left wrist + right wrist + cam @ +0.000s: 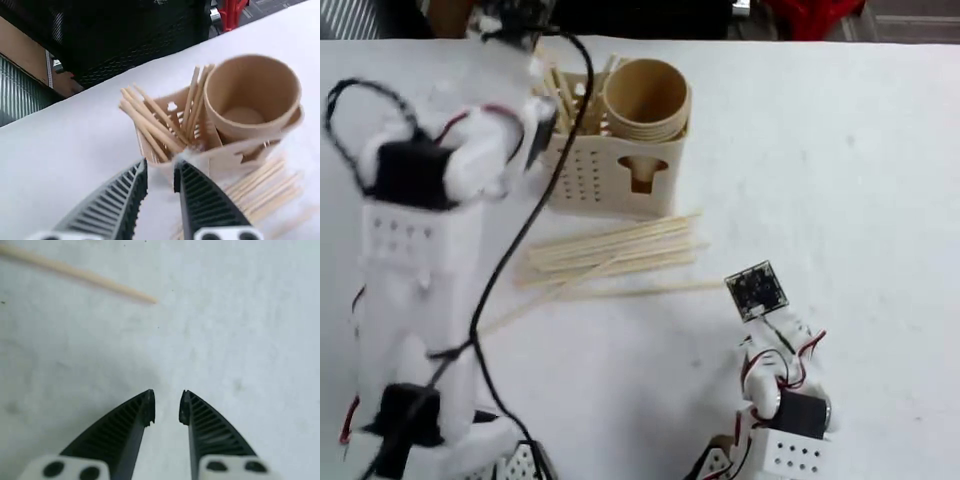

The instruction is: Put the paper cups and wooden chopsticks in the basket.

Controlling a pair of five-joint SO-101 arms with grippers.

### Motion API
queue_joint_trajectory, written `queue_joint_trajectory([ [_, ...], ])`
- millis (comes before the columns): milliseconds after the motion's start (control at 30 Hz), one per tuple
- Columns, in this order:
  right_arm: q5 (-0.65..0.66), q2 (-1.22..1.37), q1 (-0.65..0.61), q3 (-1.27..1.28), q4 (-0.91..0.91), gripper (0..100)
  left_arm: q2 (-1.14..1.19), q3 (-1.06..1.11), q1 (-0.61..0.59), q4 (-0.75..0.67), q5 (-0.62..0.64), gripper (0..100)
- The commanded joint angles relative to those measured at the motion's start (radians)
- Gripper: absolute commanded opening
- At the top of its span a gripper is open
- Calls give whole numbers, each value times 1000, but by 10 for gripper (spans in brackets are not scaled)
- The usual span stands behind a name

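Observation:
A cream perforated basket (610, 180) stands at the back of the white table. A stack of paper cups (646, 98) sits in its right half, and several wooden chopsticks (568, 92) stand in its left half. More chopsticks (610, 255) lie loose in a bundle on the table in front of it. My left gripper (160, 172) hovers by the basket's (220, 160) left corner, narrowly open with nothing between its fingers. The cups (252, 95) and upright chopsticks (155, 122) lie just past its tips. My right gripper (166, 407) hangs low over bare table, narrowly open and holding nothing. One chopstick's tip (80, 274) lies ahead of it.
The left arm's white body (415, 270) and its black cable (510, 250) cover the table's left side. The right arm's base (785, 430) sits at the front right. Dark furniture stands beyond the table's far edge (800, 40).

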Motion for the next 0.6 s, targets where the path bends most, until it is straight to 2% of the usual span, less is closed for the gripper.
queue_joint_trajectory([
  [0, 9, -10, 4, 8, -12, 98, -88, -41, 10, 230, -110, 102],
  [67, 9, -10, 4, 8, -12, 98, -88, -32, 12, 301, -155, 102],
  [233, 9, -10, 4, 8, -12, 98, -119, 249, 24, 253, -210, 101],
  [400, 9, -10, 4, 8, -12, 98, -282, 674, 51, -2, -193, 64],
  [567, 9, -10, 4, 8, -12, 99, -392, 1007, 54, -239, -226, 104],
])
